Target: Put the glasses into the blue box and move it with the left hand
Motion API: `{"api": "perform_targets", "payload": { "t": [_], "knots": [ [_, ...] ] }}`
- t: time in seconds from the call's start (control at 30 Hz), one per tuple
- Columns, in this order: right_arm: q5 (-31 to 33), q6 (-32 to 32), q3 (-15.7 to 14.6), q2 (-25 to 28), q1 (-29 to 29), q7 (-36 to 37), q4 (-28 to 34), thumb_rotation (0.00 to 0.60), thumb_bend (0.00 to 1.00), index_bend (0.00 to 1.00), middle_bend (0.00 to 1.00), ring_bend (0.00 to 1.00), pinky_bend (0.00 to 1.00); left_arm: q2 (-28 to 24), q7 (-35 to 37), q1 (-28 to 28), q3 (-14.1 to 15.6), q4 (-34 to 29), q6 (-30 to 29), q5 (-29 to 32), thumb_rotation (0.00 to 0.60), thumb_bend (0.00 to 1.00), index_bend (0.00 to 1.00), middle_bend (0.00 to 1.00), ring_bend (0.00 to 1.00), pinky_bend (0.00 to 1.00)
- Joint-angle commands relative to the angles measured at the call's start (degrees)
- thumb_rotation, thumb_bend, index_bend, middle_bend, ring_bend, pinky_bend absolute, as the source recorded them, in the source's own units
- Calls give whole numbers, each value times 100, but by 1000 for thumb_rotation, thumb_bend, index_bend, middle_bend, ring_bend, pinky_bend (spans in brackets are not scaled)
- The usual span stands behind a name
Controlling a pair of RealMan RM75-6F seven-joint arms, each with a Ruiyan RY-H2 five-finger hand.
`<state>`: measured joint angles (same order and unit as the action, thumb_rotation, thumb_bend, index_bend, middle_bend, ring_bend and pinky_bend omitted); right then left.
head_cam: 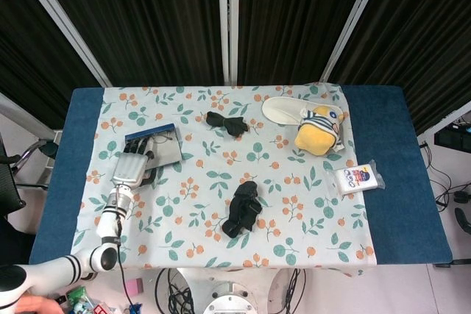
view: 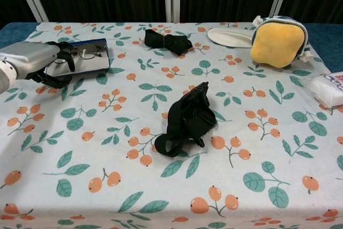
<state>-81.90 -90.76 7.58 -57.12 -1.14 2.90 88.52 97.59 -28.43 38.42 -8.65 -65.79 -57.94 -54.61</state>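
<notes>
Silver left hand is wrapped around the near edge of the flat blue box, thin wire-framed glasses sitting inside it.

Shallow blue box lies at the cloth's far left; thin-rimmed glasses rest inside it, lenses up.

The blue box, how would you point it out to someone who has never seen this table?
Start at the floral tablecloth and go to its far left part, where the robot's left hand reaches in. The blue box is the flat tray that hand grips, with glasses lying inside. Nothing else nearby is blue-rimmed; the closest neighbour is a black cloth bundle.
</notes>
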Motion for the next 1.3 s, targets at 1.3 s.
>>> {"api": "perform_targets", "payload": {
  "t": [1.3],
  "knots": [
    [129,43,50,-35,18,30,-69,600,198,0,0,0,0,125,1632,-412,-429,46,-383,-720,600,534,579,62,38,115]
  ]
}}
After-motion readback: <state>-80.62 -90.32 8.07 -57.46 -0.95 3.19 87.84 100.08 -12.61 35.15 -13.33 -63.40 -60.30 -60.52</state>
